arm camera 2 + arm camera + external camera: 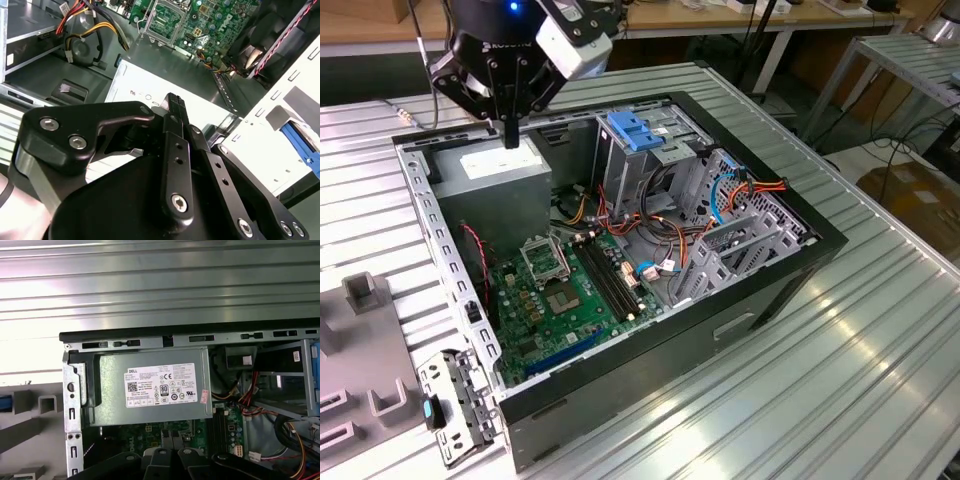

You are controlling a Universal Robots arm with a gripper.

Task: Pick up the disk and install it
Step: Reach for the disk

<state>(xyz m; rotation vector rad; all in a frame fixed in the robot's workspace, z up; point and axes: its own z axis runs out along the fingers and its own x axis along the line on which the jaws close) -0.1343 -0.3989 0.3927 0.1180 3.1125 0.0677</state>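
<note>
Gripper [510, 140], fingers together, hangs above grey metal box [515, 200] inside open case [620, 378].

Open-topped case [650, 375], cable tangle [655, 232] beside drive cage [745, 250]

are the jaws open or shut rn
Shut: in the second wrist view the gripper has its jaws pressed together, nothing between them, above the grey box.

Wrist cameras, apparently close above case [150, 334]
</note>
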